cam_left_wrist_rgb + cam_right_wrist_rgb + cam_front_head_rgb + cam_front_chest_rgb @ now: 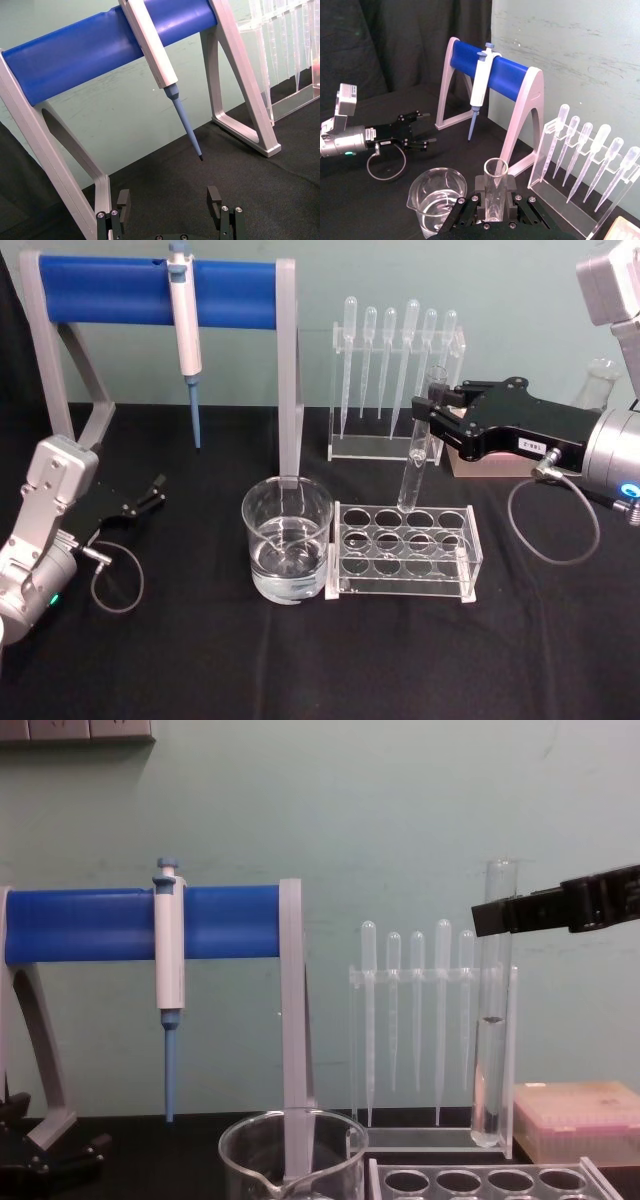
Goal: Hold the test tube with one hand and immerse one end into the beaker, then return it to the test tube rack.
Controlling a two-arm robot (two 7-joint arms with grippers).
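The right gripper was clamped on the test tube. Its black fingers pinched the glass just below the flared rim, so nearly the whole tube hung beneath the grip. In the head view the tube leaned a little, its rounded end lower than the fingers and to their left. From the chest view it looked close to upright under the gripper.

That rounded end hovered just above the back row of holes in the test tube rack, which sat directly below the gripper. The tube appeared clear of the rack (the gap was slim, but it showed from the side). The beaker, holding some clear liquid, stood below and to the left of the right gripper, just beside the rack's left end and off to the side of the tube. Behind the gripper stood a clear stand of bulb-topped pipettes, and lower down beyond it a pink box.

The left gripper was parked well to the left, low above the black table, its fingers spread wide with nothing between them. Beyond its fingertips rose the blue-barred stand, from which a micropipette hung with its tip pointing down ahead of the open jaws.
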